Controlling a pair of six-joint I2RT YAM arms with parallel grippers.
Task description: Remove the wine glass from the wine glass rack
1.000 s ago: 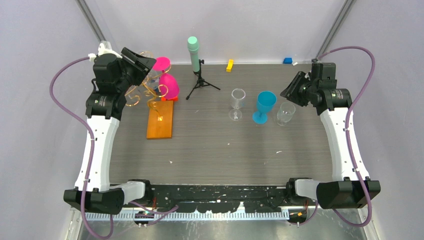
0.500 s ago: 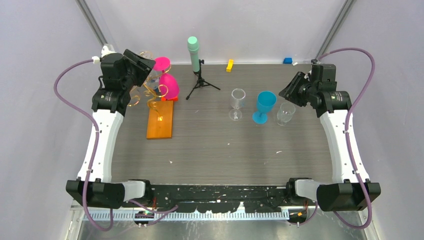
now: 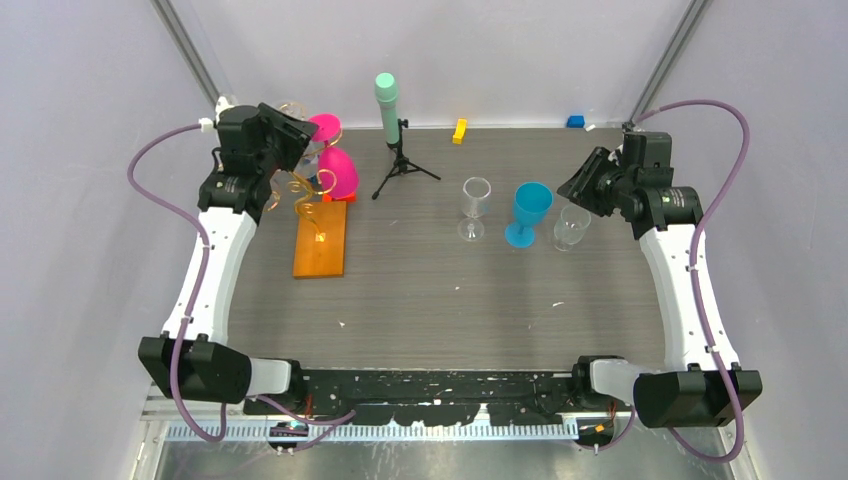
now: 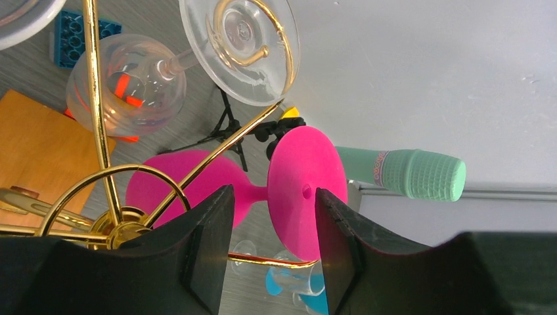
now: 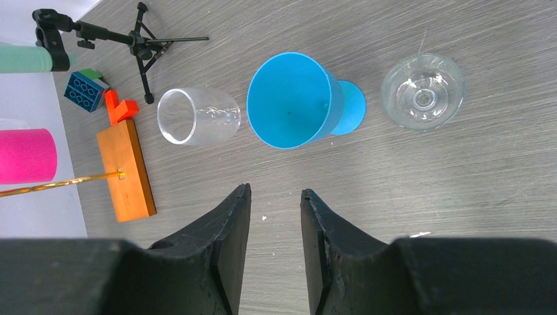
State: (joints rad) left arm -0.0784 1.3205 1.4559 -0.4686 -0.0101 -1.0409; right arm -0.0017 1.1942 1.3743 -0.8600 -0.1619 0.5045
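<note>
Left end effector (image 4: 274,191), half open and empty, had the pink wine glass (image 4: 309,210) stem right at its fingertips.

Grey wood-grain table (image 3: 440,290), flecked with white specks. Far left: wine glass rack (image 3: 321,240) standing on its orange base. Far centre: black tripod (image 3: 404,170). Right of centre, in a row — clear glass (image 3: 475,205), blue goblet (image 3: 528,213), second clear glass (image 3: 572,226) — all upright. Far edge: yellow block (image 3: 459,130), blue block (image 3: 575,121).

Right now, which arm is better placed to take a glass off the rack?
Left. The left gripper straddles the stem of the pink glass on the rack; the right gripper hovers far off, by the blue glass.
</note>
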